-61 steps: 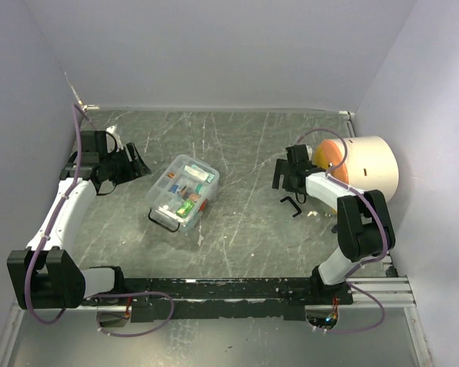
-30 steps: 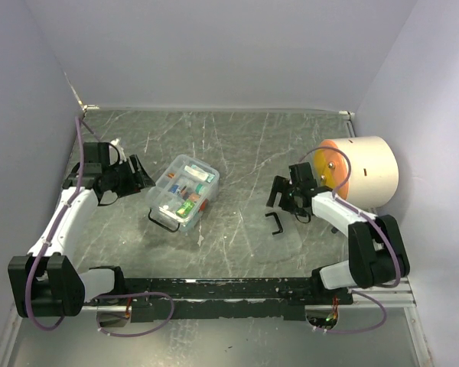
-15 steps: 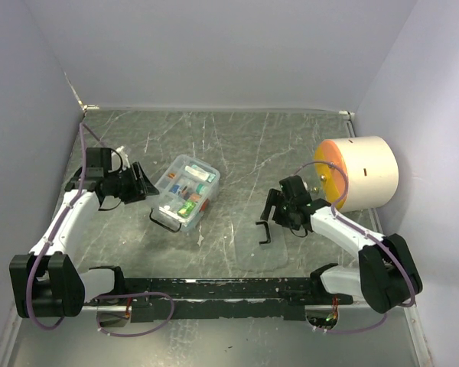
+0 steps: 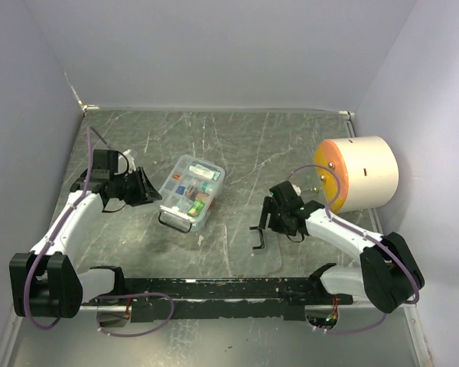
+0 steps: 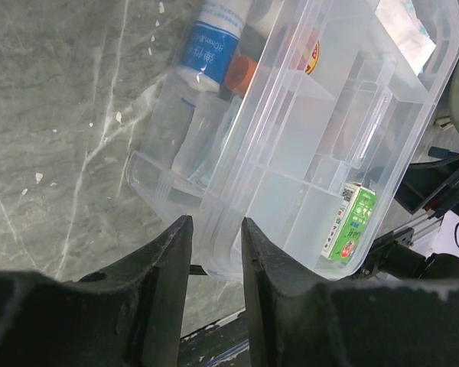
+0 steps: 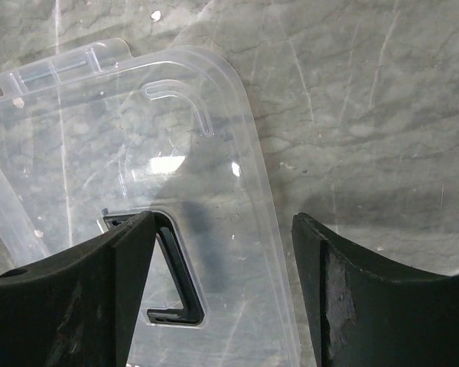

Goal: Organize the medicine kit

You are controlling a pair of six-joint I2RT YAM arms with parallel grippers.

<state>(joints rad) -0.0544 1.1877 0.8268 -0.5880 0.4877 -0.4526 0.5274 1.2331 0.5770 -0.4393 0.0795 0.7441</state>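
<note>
Nearest you, your right gripper (image 6: 223,222) hangs spread wide over a clear lid (image 6: 138,153) lying flat on the marbled table (image 4: 237,145), its black handle (image 6: 176,283) below the fingers. A cream cylinder (image 4: 367,172) sits far right. Left of centre, your left gripper (image 5: 214,223) pinches the open medicine kit (image 5: 329,153) at its left edge.

The left arm (image 4: 61,225) reaches forward with its elbow bent inward and its wrist held low. The left gripper (image 5: 216,229) has its fingers nearly together, pinching the near rim of the medicine kit (image 5: 287,76) between them. The right arm (image 4: 344,229) stretches inward across its own base, wrist tipped downward. The right gripper (image 6: 223,222) points down, its jaws spread wide apart.
</note>
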